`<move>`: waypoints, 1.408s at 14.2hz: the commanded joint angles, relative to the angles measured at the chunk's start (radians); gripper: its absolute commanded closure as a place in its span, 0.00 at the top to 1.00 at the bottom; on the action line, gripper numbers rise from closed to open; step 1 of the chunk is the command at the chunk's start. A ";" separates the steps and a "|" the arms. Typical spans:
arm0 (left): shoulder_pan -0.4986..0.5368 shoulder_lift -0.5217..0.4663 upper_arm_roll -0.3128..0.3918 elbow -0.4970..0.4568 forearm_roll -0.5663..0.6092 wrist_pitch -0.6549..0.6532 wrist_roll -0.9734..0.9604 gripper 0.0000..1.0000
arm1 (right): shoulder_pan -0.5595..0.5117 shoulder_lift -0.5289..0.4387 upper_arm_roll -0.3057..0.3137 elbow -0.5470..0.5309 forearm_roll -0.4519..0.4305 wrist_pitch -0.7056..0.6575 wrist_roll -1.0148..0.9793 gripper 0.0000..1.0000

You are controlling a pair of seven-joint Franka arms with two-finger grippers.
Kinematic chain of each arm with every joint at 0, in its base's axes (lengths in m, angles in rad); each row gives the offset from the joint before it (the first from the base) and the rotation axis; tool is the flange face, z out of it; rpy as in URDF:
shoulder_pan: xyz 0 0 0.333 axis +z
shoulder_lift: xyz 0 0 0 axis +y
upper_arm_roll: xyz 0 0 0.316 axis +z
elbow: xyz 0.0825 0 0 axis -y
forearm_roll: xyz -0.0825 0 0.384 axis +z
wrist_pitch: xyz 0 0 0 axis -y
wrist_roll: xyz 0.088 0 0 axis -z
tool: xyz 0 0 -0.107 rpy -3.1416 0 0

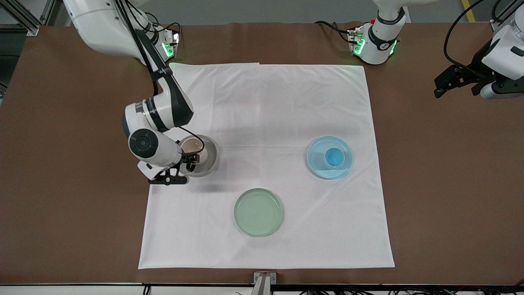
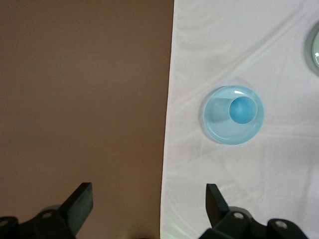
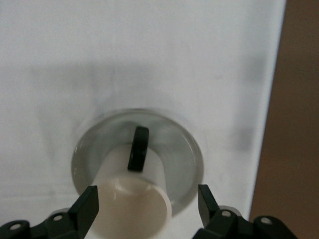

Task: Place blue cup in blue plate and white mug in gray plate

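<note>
The white mug (image 1: 191, 148) stands upright in the gray plate (image 1: 209, 163), toward the right arm's end of the cloth. My right gripper (image 1: 188, 159) is open over it. In the right wrist view the mug (image 3: 134, 211) sits between the spread fingers (image 3: 88, 203), its dark handle (image 3: 138, 148) over the gray plate (image 3: 187, 159), and the right gripper (image 3: 148, 199) does not grip it. The blue cup (image 1: 334, 157) stands in the blue plate (image 1: 316, 164). My left gripper (image 1: 456, 87) waits open and empty over bare table; its view shows cup (image 2: 242, 109) and plate (image 2: 219, 127).
A pale green plate (image 1: 258, 212) lies empty on the white cloth (image 1: 266, 102), nearer to the front camera than the other two plates. Its edge shows in the left wrist view (image 2: 315, 47). Brown table surrounds the cloth.
</note>
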 commanded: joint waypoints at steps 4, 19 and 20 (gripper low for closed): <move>0.003 -0.003 0.001 0.005 -0.014 0.004 0.019 1.00 | -0.183 -0.374 -0.001 -0.095 0.005 -0.316 -0.090 1.00; -0.005 -0.001 0.001 0.006 -0.005 0.005 0.019 1.00 | -0.423 -0.413 -0.001 0.143 -0.007 -0.310 -0.391 1.00; -0.006 -0.001 0.001 0.006 -0.002 0.005 0.019 1.00 | -0.423 -0.408 -0.001 0.174 -0.007 -0.312 -0.393 1.00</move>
